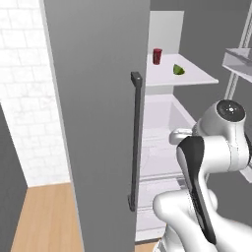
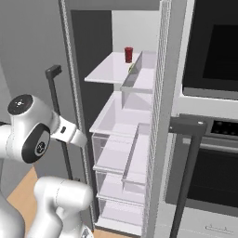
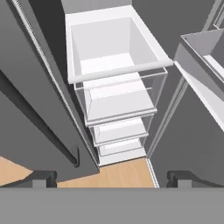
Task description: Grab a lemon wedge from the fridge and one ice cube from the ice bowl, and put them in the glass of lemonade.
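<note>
Right up close, the white arm (image 1: 206,162) bulks across the lower part of both base views, elbow bent, its forearm reaching toward the open fridge (image 1: 98,98). Big and grey, the fridge's left door (image 1: 93,123) stands open with a long dark bar handle (image 1: 135,140) down its edge; the right door (image 2: 162,116) is swung open, door bins (image 2: 139,79) showing on its inner side. Beside it in the right base view sits a dark built-in oven (image 2: 214,51) with its own bar handle.

Inside, it's all white: a flat top shelf (image 1: 192,78), then a stack of clear drawers (image 3: 113,100) stepping down toward the wood floor (image 3: 122,175). The hand view looks down over those drawers.

Now the fingers (image 3: 39,178): two dark tips far apart at the bottom corners of the hand view, spread wide, nothing between them, touching nothing.

Up on the top shelf, a small dark-red cup (image 1: 157,56) stands near the back, and just to its right, apart from it, lies the lemon wedge (image 1: 178,70), yellow-green, well above the hand.
</note>
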Robot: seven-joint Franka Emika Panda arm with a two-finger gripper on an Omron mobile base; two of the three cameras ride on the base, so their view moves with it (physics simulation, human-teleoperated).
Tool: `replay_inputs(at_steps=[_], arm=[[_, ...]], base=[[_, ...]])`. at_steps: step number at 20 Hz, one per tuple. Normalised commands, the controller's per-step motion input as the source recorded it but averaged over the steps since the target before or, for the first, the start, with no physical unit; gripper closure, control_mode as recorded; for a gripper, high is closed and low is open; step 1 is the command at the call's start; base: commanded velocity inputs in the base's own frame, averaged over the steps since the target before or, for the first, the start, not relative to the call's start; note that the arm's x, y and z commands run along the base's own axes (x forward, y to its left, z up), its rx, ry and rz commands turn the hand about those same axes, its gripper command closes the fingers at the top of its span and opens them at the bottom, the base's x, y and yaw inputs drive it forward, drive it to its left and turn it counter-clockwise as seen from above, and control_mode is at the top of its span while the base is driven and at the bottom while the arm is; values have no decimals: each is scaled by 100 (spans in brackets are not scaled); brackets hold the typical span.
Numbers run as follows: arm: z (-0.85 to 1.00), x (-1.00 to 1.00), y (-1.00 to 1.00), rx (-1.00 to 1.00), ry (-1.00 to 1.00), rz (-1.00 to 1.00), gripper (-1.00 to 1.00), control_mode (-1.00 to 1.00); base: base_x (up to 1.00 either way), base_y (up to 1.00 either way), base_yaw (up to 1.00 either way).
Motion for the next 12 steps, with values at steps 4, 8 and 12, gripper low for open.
replay_inputs(at_steps=[4,8,12], arm=[[0,0,0,0,0,0,-100,100],[0,0,0,0,0,0,-100,100],[0,0,0,0,0,0,-100,100]], base=[[46,-34,0],[25,-24,0],[15,-23,-1]])
